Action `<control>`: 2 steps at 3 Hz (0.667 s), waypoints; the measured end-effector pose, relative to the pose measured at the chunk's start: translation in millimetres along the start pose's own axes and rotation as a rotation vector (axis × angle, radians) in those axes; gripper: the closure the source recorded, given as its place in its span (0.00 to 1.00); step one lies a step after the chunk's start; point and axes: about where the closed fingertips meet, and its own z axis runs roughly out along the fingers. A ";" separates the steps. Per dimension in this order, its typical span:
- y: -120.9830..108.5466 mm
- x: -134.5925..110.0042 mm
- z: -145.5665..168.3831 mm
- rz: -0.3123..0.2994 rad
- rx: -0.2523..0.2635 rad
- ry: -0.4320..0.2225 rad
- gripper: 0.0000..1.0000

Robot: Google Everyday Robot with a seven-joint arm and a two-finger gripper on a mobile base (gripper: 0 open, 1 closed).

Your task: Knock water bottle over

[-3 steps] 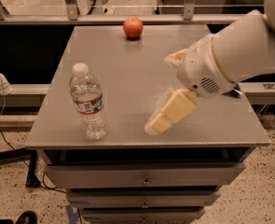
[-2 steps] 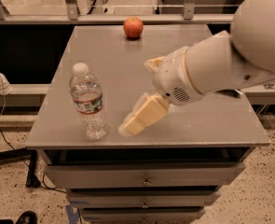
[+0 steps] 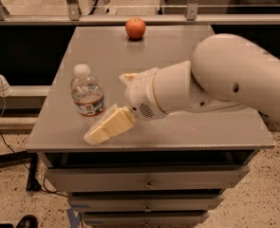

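Observation:
The water bottle (image 3: 87,98) is a small clear ribbed bottle with a white cap and a red, white and dark blue label. It stands upright near the front left corner of the grey table (image 3: 177,56). My gripper (image 3: 109,125) is cream-coloured. It reaches in from the right on the big white arm (image 3: 210,87) and lies low over the table, right against the bottle's lower right side. Its tip sits in front of the bottle's base.
A red apple (image 3: 135,28) sits at the table's far edge, in the middle. The table's front edge is just below the gripper, with drawers (image 3: 149,182) under it. A rail and glass run behind the table. Cables hang at the left.
My arm has swung left across the table. The gripper has gone from the table's right half to right beside the bottle. The bottle still stands upright in the same place.

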 end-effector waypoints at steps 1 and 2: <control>7.9 -9.4 23.9 0.044 -0.028 -0.052 0.00; 11.9 -16.1 37.3 0.065 -0.044 -0.078 0.18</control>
